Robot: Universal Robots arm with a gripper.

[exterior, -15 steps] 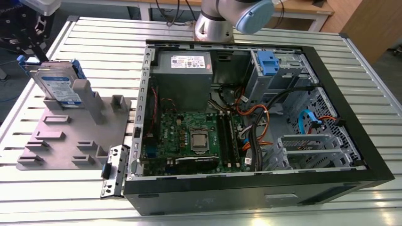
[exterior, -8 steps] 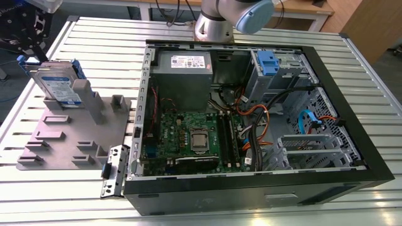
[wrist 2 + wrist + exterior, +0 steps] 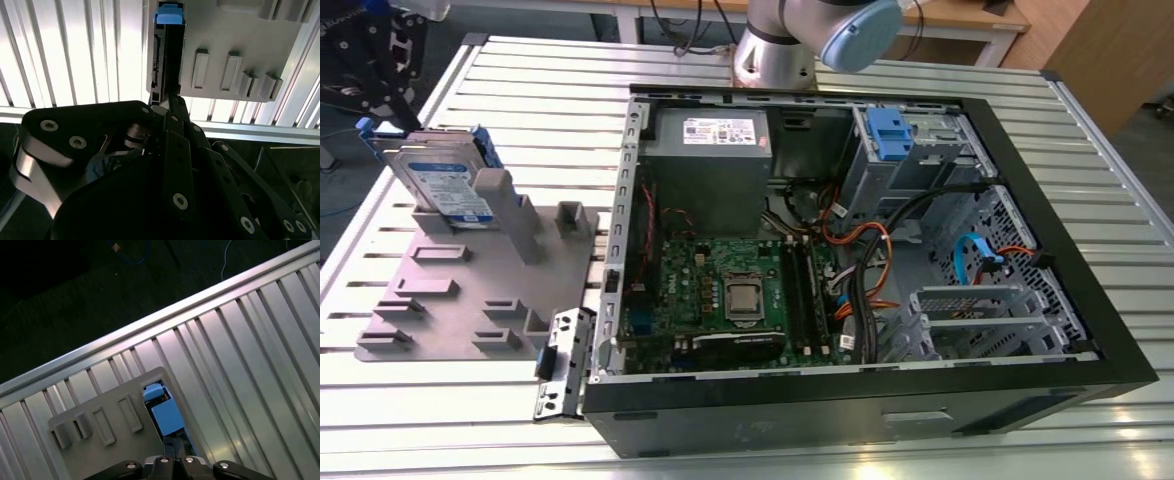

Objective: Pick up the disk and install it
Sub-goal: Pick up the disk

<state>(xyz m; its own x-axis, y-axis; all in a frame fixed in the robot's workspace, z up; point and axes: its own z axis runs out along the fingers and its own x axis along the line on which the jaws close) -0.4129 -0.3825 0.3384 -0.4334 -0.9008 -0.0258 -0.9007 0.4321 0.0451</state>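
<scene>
The biggest thing on my feed is the slatted metal table (image 3: 1121, 150), and most of it is taken up by the open computer case (image 3: 854, 410). The case lies on its side with the panel off, I'd guess so the arm can reach everything from above. Its drive cage (image 3: 927, 140) sits in the far right corner of the case, with a blue clip (image 3: 887, 135) on it.

On the exterior view's left, just beside the case, is the grey holder plate (image 3: 467, 290) with its little blocks and slots. The disk (image 3: 447, 185) stands on edge in a slot at the plate's far left corner, label facing out and blue rails on its sides. My read is that parking it upright leaves the top edge exposed and both flat faces free for a grab, instead of having to pry it off a flat surface.

The gripper (image 3: 172, 102) is right at the disk. In the second wrist view it's lined up with the drive's thin edge and its tip is just at the near end, if not touching. The first wrist view looks down on the blue side rail (image 3: 165, 415) from the same spot. I honestly can't tell how the jaws stand, because the linkage blocks that bit. The disk looks seated in its slot, so as far as I can judge nothing's been lifted yet.
</scene>
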